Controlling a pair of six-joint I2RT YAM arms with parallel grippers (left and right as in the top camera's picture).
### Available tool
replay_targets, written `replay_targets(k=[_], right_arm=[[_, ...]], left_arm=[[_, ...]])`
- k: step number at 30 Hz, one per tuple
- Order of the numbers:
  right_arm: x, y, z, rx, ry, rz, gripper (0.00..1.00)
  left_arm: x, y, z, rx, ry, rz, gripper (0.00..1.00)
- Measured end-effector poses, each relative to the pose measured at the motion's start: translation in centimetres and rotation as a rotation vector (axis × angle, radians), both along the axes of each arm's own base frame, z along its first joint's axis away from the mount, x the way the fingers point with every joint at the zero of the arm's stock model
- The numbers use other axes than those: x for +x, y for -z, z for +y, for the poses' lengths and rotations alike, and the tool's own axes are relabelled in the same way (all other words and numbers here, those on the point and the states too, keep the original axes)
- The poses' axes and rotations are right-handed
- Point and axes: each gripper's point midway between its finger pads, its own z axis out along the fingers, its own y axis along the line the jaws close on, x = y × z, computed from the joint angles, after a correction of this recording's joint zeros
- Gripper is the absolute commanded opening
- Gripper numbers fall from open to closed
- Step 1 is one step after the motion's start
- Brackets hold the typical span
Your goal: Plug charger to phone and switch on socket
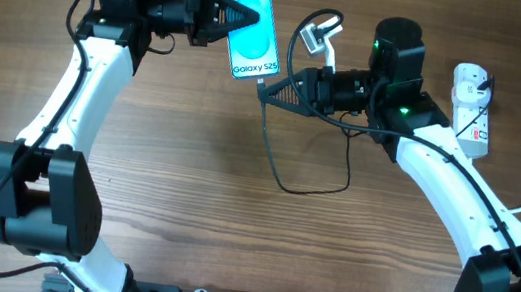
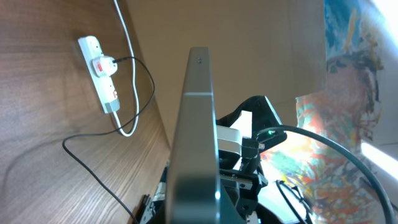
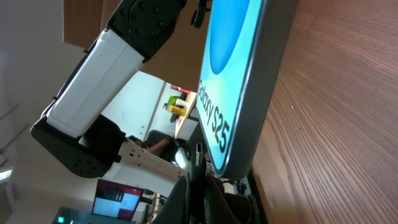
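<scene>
Up close, the phone (image 3: 249, 81) stands tilted on edge over the wooden table (image 3: 336, 124). Its blue screen faces left and shows dark "S25" lettering, with the grey frame towards the camera. At the bottom, the right gripper (image 3: 194, 186) has its dark fingers pinched together on the charger (image 3: 198, 155), whose thin black tip points up just beside the phone's lower end. Whether it is seated there I can't tell. The left arm (image 3: 93, 93), white with black joints, slants across the upper left. A lit monitor (image 3: 118, 200) glows behind.

A brown wood-grain table (image 1: 179, 226) fills the overhead view, and a colourful painting (image 2: 351, 81) shows at 3 o'clock in the left wrist view.
</scene>
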Motion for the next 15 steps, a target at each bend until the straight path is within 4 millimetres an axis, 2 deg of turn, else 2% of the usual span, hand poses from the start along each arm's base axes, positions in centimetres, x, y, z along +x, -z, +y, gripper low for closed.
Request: replay_targets(k=[15], right_arm=[[0.01, 0.01, 0.00, -0.001, 0.001, 0.003, 0.04]], left_arm=[[-0.06, 0.00, -0.13, -0.002, 0.002, 0.029, 0.04]])
